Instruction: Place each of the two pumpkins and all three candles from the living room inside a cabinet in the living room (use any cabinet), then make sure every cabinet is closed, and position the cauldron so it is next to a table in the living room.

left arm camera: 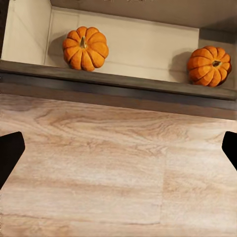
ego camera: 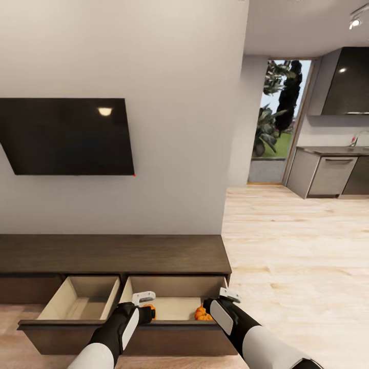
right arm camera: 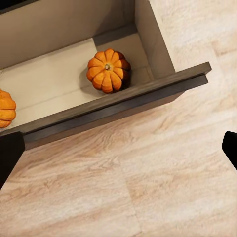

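Observation:
The dark-brown cabinet (ego camera: 113,253) stands against the wall with two drawers pulled out. Both pumpkins lie in the right drawer (ego camera: 174,306): one at its left (ego camera: 149,309) (left arm camera: 85,48) (right arm camera: 6,108), one at its right (ego camera: 202,313) (left arm camera: 209,65) (right arm camera: 108,70). The left drawer (ego camera: 77,302) holds nothing. My left gripper (left arm camera: 118,148) and right gripper (right arm camera: 118,148) hover open over the floor just in front of the drawer's front panel, with nothing between their fingers. Candles, cauldron and table are out of view.
A black TV (ego camera: 66,136) hangs on the wall above the cabinet. Pale wooden floor (ego camera: 297,256) stretches to the right toward grey kitchen units (ego camera: 328,174) and a glass door (ego camera: 279,118).

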Robot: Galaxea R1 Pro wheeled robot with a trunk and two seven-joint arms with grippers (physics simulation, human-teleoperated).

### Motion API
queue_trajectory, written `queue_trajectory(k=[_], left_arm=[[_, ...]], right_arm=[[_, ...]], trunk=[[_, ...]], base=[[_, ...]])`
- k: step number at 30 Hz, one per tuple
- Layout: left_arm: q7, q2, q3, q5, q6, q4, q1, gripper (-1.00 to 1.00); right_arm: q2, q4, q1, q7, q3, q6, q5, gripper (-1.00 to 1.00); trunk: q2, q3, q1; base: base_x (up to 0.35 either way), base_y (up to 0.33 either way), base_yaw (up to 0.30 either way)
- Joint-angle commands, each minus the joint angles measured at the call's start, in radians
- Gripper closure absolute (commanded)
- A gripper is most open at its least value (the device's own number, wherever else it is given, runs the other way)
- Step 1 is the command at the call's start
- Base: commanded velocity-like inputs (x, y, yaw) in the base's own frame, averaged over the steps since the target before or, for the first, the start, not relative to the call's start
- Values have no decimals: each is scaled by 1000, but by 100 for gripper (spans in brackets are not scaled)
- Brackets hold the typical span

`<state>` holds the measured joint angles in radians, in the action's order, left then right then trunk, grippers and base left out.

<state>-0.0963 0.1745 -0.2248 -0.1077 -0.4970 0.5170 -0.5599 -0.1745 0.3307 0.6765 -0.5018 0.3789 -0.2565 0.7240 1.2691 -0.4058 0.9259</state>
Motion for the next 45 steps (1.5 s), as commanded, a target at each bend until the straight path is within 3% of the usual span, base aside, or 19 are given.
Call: queue_trajectory(k=[1, 25, 27, 30, 34, 38, 41, 45], left_arm=[[0, 0, 0, 0, 0, 0, 0, -100], [0, 0, 1, 0, -4, 0, 0, -100], [1, 0, 1, 0, -22, 0, 0, -100], [2, 0, 1, 0, -103, 0, -1, -100], [3, 0, 2, -1, -226, 1, -3, -100], [2, 0, 2, -1, -299, 1, -3, -100], [1, 0, 2, -2, -326, 2, -3, -100], [1, 0, 2, -3, -334, 2, -3, -100]], right_arm=[[0, 0, 0, 0, 0, 0, 0, -100], [0, 1, 0, -3, 0, 2, 0, -100], [0, 1, 0, -3, -1, -1, 1, -100], [0, 1, 0, -6, -2, -17, 2, -100], [0, 1, 1, -7, -4, -81, 5, -100], [0, 1, 3, -9, -19, -172, 22, -100], [0, 11, 4, -8, -73, -286, 40, -100], [0, 49, 1, -9, -151, -376, 48, -100]], trunk=[[-7, 3, -4], [-175, 78, -96], [-189, 85, -104], [-210, 94, -115], [-210, 94, -115], [-210, 94, -115], [-210, 94, -115], [-210, 94, -115]], base=[[-1, -1, 0], [0, 0, 0], [0, 0, 0], [0, 0, 0], [0, 0, 0], [0, 0, 0], [0, 0, 0], [0, 0, 0]])
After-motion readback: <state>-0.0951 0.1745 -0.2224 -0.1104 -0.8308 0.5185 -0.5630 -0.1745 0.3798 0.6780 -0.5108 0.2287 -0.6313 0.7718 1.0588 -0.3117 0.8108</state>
